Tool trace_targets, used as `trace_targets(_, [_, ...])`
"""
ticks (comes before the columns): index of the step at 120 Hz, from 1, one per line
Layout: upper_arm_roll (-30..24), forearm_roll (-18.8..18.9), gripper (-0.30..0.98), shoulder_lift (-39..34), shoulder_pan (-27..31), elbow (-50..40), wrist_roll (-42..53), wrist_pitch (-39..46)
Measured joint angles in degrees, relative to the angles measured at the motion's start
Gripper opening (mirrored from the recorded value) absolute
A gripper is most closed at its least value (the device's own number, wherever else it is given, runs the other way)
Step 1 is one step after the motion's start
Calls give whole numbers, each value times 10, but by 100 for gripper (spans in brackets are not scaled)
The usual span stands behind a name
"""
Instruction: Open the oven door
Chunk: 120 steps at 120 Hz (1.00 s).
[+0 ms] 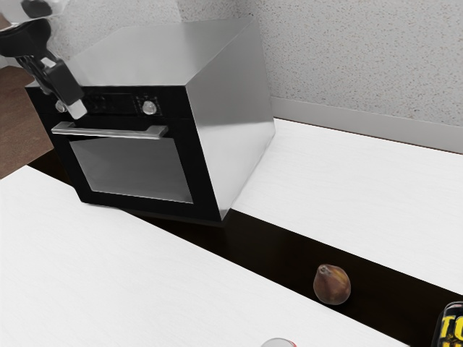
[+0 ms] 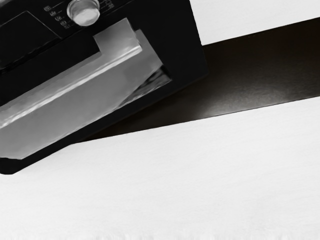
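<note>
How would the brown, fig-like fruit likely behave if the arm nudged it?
The brown fruit would probably roll, since its body is rounded, though likely along a curve, as it narrows toward one end. The dark strip under it looks smooth, so it may also slide a little. Its plump, unbroken shape suggests it would hold its form under a light push.

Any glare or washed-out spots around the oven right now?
Wrist view: a bright streak runs along the handle, a highlight sits on the knob, soft sheen on the dark strip, white tabletop nearly washed out. Exterior view: the window reads grey, nothing inside distinguishable.
</note>
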Motion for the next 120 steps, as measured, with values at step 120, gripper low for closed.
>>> trace_targets(120, [421,-131,69,-20,-176,-281,814,371])
